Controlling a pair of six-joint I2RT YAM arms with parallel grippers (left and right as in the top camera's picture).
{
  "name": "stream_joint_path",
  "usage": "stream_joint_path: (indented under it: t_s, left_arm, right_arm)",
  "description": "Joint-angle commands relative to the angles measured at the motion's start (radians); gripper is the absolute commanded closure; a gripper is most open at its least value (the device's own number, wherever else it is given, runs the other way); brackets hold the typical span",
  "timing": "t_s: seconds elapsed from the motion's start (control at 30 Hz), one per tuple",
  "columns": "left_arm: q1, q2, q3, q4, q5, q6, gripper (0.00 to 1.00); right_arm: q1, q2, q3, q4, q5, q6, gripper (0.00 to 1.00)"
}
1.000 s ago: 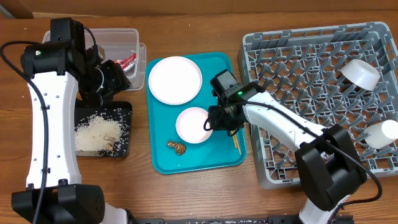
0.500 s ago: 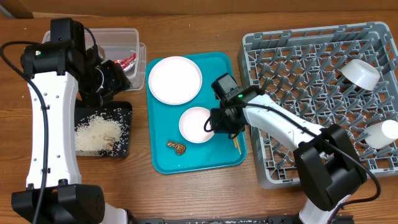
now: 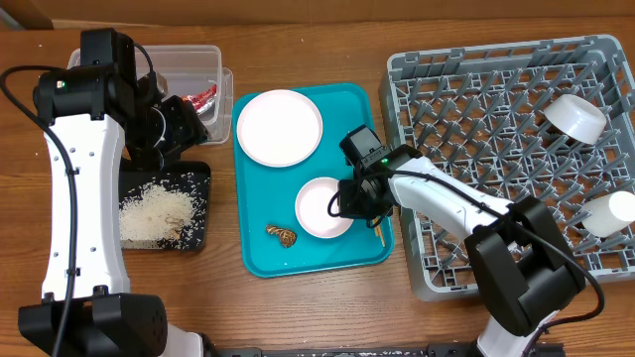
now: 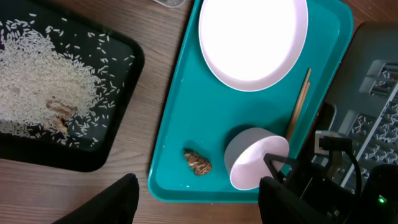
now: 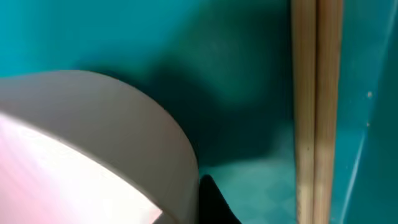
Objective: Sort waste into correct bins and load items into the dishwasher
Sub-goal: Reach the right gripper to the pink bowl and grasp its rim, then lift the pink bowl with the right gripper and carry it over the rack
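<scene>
A small pale pink bowl (image 3: 319, 208) sits tilted on the teal tray (image 3: 349, 107). My right gripper (image 3: 356, 197) is shut on the bowl's right rim. In the right wrist view one black finger (image 5: 210, 200) presses the bowl's outer wall (image 5: 112, 118). Wooden chopsticks (image 3: 378, 230) (image 5: 317, 106) lie just right of it. A white plate (image 3: 280, 127) and a brown food scrap (image 3: 282, 235) also lie on the tray. My left gripper (image 3: 185, 125) (image 4: 199, 202) hangs open and holds nothing, between the clear tub (image 3: 189, 61) and the black tray (image 3: 201, 177) of rice.
The grey dish rack (image 3: 476, 109) fills the right side, with a white bowl (image 3: 573, 117) and a white cup (image 3: 610, 212) in it. A red wrapper (image 3: 203, 97) lies in the clear tub. The rack's edge is close beside the chopsticks.
My right gripper has slid toward the tray's front right, taking the pink bowl with it, and its jaws have closed tighter. The left arm has not moved.
</scene>
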Motion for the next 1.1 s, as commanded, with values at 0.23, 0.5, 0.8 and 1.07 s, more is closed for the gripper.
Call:
stream_joint_path:
  t_s: [0.23, 0.5, 0.8, 1.07]
  left_arm:
    - [-0.005, -0.023, 0.026, -0.001, 0.014, -0.01, 0.36]
    - [-0.005, -0.023, 0.026, 0.0, 0.013, -0.01, 0.36]
    - [-0.005, -0.023, 0.026, 0.003, -0.011, -0.01, 0.36]
    - [-0.005, -0.023, 0.026, 0.014, -0.011, -0.01, 0.34]
  right_arm:
    - [-0.023, -0.01, 0.233, -0.213, 0.039, -0.058, 0.96]
    - [-0.098, -0.047, 0.595, -0.488, 0.333, -0.058, 0.96]
    - [-0.229, -0.17, 0.715, -0.539, 0.788, -0.05, 0.96]
    - [-0.381, -0.188, 0.714, -0.341, 1.142, -0.065, 0.96]
